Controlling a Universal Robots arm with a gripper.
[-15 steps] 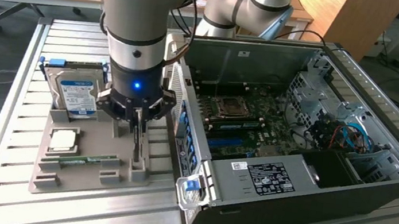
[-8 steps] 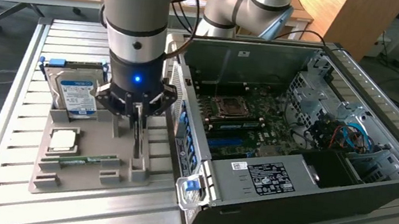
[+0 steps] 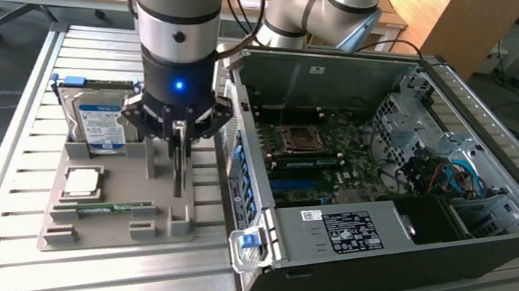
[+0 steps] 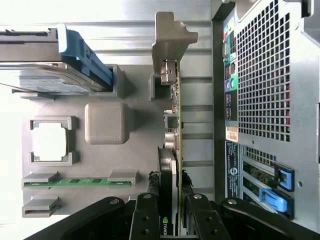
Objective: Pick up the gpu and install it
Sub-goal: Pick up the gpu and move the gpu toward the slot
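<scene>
Gpu (image 4: pixel 169 170) is held on edge — thin, dark, silver bracket, black fan.

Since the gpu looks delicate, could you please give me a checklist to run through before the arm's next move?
1. The hand lined up over the gpu: ok.
2. The gpu held on edge in the hand: ok.
3. Hold on the gpu secure: cannot tell.
4. The hard drive and RAM stick apart from the gpu: ok.
5. The computer case open at its side, motherboard exposed: ok.
</scene>
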